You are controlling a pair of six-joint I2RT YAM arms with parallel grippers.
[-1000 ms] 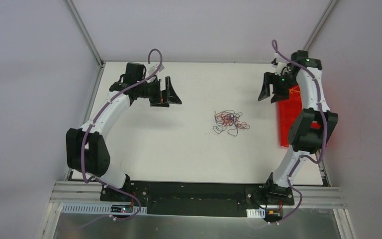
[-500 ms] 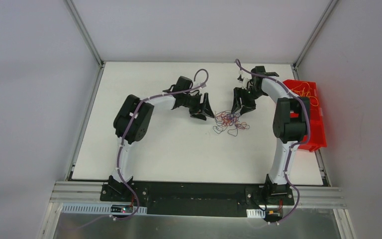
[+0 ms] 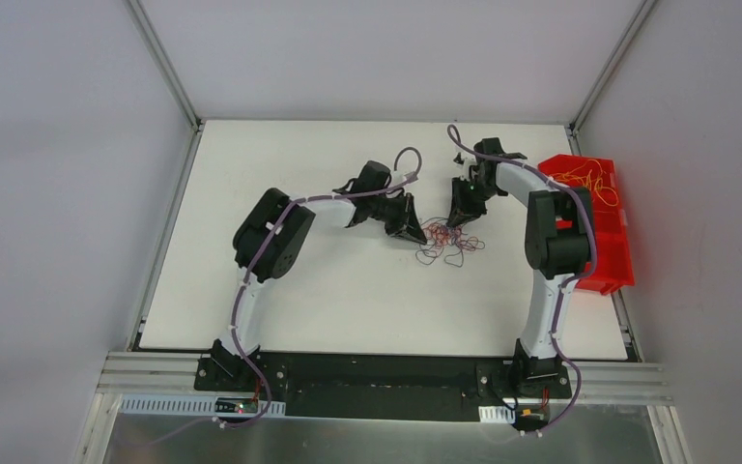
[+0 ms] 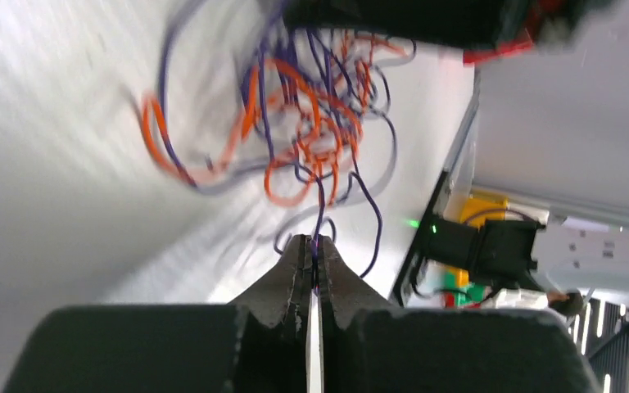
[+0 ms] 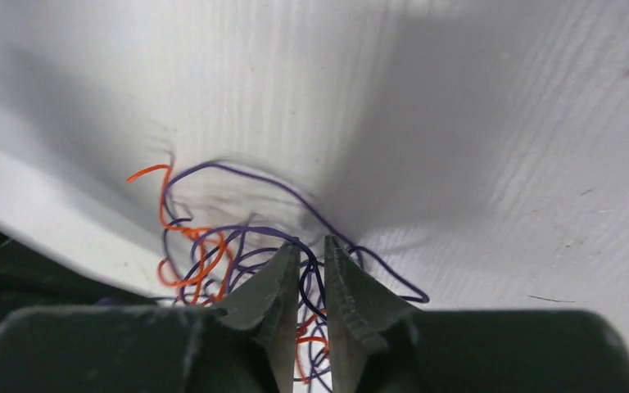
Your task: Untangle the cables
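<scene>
The cables (image 3: 447, 240) lie as a loose tangle of orange, red and purple wires on the white table (image 3: 309, 290). My left gripper (image 3: 417, 235) sits at the tangle's left edge. In the left wrist view it (image 4: 314, 246) is shut on a single purple cable (image 4: 321, 209) that runs up into the blurred tangle (image 4: 303, 106). My right gripper (image 3: 461, 220) is at the tangle's upper right edge. In the right wrist view its jaws (image 5: 311, 243) stand a narrow gap apart with purple strands (image 5: 309, 270) passing between them, and the fingers do not press on them.
A red bin (image 3: 607, 253) stands at the table's right edge, with a few orange wires (image 3: 585, 179) inside its far end. Aluminium frame posts rise at the back corners. The arm bases sit on the black rail (image 3: 377, 372) at the near edge.
Both arms swung in from the table's sides to the tangle. The left jaws closed from wide open onto a purple cable. The right jaws narrowed around purple strands.
</scene>
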